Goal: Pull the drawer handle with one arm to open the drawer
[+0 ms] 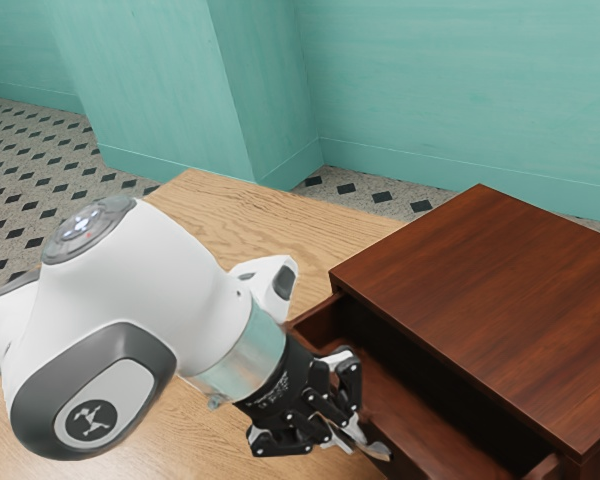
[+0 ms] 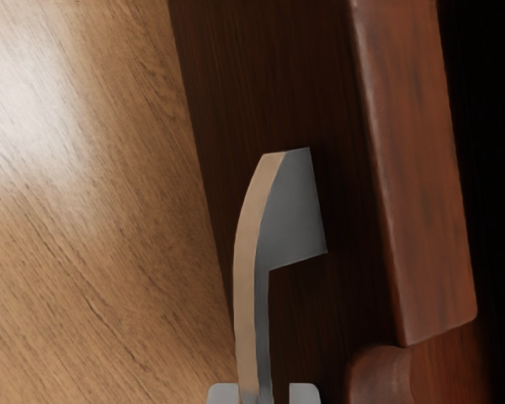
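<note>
From the side, the white robot arm [image 1: 130,330] comes in from the exterior view's left and reaches down to the front of the drawer [image 1: 315,322]. The drawer is dark brown wood. It sticks part of the way out of the brown cabinet [image 1: 490,290], which stands right behind it. You can see the dark space inside the drawer. The black gripper [image 1: 345,425] is right at the drawer's front side, low down. It is clamped on the little grey handle [image 1: 373,447]. The tip of the handle pokes out past the gripper. The drawer hangs over a light wooden table [image 1: 240,220]. Far behind the drawer there is a floor [image 1: 30,160] with small black diamonds on it. Blue-green walls [image 1: 430,80] stand up behind that.

From the camera on the hand, the drawer [image 2: 261,101] is very near. Its flat front is dark brown. A lighter reddish-brown strip [image 2: 412,168] runs along one side of the front, and this is the drawer's edge. The grey handle [image 2: 282,227] sticks out from the drawer's front. It is bent, with a wide flat end and a thin stem that runs back toward the gripper. One edge of it looks tan. Two small grey fingertips [image 2: 221,393] sit on either side of the stem and pinch it. The wooden table [image 2: 84,210] lies beside the drawer, on the side away from the reddish strip. A bright patch of light shines on it.
</note>
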`<state>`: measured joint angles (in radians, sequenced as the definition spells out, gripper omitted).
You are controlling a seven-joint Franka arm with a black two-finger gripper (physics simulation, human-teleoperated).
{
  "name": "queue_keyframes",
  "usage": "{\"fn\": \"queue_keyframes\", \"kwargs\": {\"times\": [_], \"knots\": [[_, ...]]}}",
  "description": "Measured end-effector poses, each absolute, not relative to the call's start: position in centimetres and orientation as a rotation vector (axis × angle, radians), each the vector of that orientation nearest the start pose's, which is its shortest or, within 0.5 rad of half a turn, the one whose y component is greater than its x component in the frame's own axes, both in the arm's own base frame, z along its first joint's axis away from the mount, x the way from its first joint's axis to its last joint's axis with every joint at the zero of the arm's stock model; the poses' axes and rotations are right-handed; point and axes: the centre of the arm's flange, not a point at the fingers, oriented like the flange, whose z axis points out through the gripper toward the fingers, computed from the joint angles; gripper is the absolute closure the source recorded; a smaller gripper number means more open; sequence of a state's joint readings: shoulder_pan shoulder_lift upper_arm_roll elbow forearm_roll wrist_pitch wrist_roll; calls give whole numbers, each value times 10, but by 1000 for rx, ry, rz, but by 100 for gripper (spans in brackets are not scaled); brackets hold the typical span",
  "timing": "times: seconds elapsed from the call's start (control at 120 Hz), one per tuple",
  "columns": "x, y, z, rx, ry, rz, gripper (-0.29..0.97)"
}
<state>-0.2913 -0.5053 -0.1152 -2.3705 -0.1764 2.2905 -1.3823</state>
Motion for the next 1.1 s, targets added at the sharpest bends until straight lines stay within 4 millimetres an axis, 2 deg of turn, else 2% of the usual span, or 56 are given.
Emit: {"fn": "queue_keyframes", "kwargs": {"times": [1.1], "knots": [[337, -161, 555, -3038, -1820, -407, 79]]}}
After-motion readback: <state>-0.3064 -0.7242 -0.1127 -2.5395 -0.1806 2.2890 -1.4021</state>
